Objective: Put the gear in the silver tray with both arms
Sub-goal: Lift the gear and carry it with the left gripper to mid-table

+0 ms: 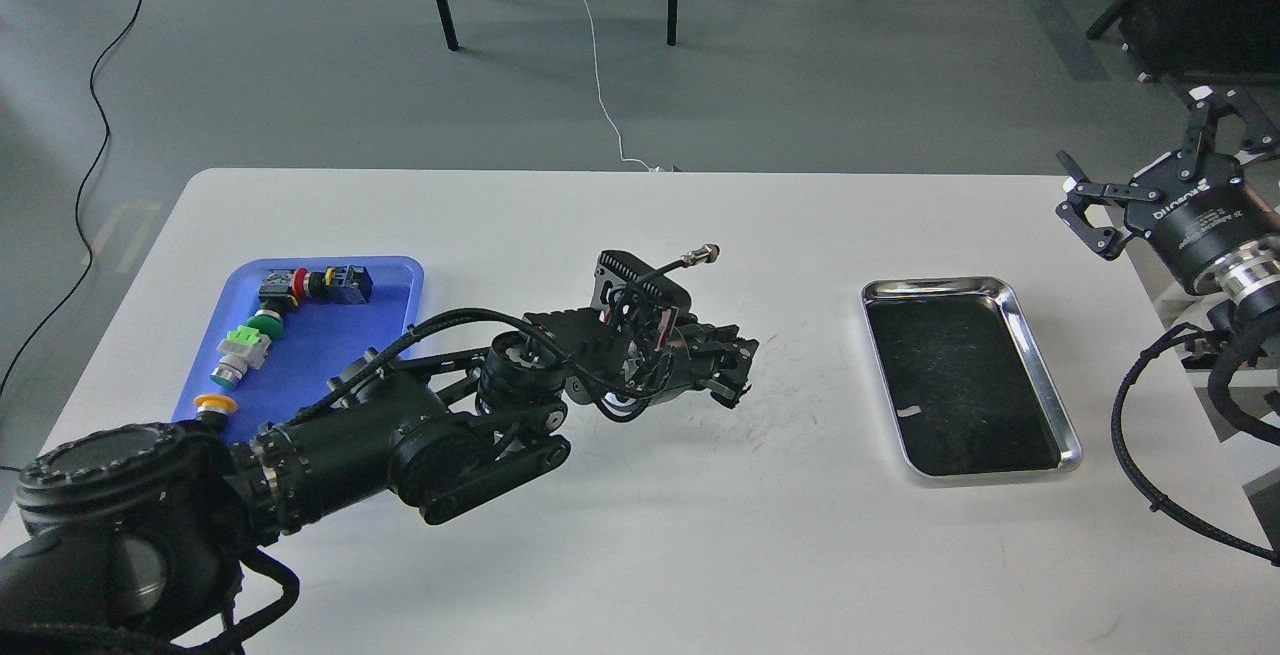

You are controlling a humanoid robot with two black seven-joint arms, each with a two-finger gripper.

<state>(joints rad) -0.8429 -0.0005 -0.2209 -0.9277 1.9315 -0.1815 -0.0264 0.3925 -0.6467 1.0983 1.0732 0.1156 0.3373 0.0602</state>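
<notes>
The silver tray (pixel 1046 387) lies empty on the right side of the white table. My left gripper (pixel 737 382) hangs low over the middle of the table, well left of the silver tray. It is dark and seen from the side, so I cannot tell whether it holds anything. No gear is in view; my left arm covers much of the blue tray (pixel 392 287). My right gripper (pixel 1150 163) is open and empty, raised beyond the table's far right corner.
The blue tray at the left holds a red-buttoned switch (pixel 285 285), a green push-button (pixel 243 347) and a yellow-capped part (pixel 215 403). Chair legs and cables are on the floor behind the table. My left arm stretches across the front left.
</notes>
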